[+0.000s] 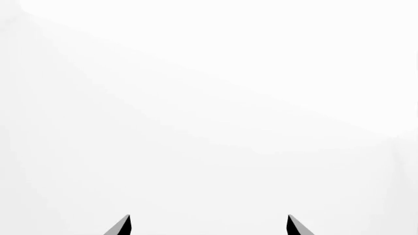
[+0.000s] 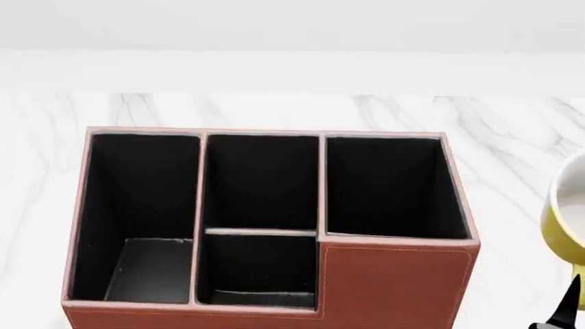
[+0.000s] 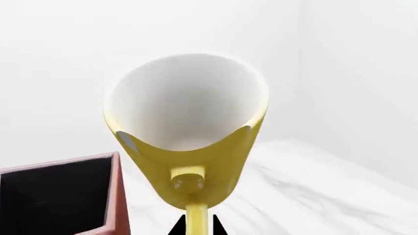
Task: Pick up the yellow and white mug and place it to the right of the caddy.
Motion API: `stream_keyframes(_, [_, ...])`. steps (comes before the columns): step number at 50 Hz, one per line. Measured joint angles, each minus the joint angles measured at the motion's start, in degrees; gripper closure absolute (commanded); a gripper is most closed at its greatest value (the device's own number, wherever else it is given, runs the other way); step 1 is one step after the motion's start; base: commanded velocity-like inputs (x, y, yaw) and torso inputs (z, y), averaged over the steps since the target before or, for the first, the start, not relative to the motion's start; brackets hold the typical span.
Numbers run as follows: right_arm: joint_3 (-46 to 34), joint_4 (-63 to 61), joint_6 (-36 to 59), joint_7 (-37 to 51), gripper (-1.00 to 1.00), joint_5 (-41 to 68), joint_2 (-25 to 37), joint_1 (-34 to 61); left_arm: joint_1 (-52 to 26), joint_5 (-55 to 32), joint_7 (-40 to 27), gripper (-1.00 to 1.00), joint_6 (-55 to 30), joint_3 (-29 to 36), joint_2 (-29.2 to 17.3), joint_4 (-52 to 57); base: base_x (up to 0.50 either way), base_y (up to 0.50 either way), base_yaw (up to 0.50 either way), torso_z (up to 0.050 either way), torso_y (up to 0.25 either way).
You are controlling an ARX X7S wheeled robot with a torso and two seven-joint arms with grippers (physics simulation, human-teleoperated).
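Observation:
The yellow and white mug (image 3: 189,122) fills the right wrist view, yellow outside and white inside, its mouth tipped toward the camera. My right gripper (image 3: 197,226) is shut on its yellow loop handle (image 3: 196,215), with a dark fingertip on each side. In the head view the mug (image 2: 568,219) is cut off by the right edge, just right of the caddy (image 2: 393,281), and one right fingertip (image 2: 568,307) shows below it. The reddish-brown caddy with black-lined compartments sits in the middle. My left gripper (image 1: 209,225) is open and holds nothing; only white surface lies before it.
A white marble tabletop (image 2: 512,123) with grey veins carries the caddy, and a pale wall (image 2: 292,27) rises behind it. One corner of the caddy (image 3: 116,196) stands close beside the held mug in the right wrist view.

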Motion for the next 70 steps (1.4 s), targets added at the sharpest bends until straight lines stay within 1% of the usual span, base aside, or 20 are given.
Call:
stream_keyframes(19, [-0.5, 9.5, 2.0, -7.2, 1.00, 7.0, -4.8, 0.1, 0.0, 0.4, -0.1, -1.00, 0.0, 0.4, 0.0, 0.0, 0.00, 0.00, 0.00, 0.000, 0.001])
stream_keyframes(43, [-0.3, 21.1, -2.0, -14.8, 1.00, 14.1, -10.3, -3.8, 0.0, 0.6, 0.0, -1.00, 0.0, 0.5, 0.0, 0.0, 0.00, 0.00, 0.00, 0.000, 0.000])
stream_keyframes(70, [1.1, 34.6, -4.5, -26.2, 1.00, 24.5, -17.2, -7.9, 0.0, 0.7, 0.1, -1.00, 0.0, 0.6, 0.0, 0.0, 0.00, 0.00, 0.00, 0.000, 0.001])
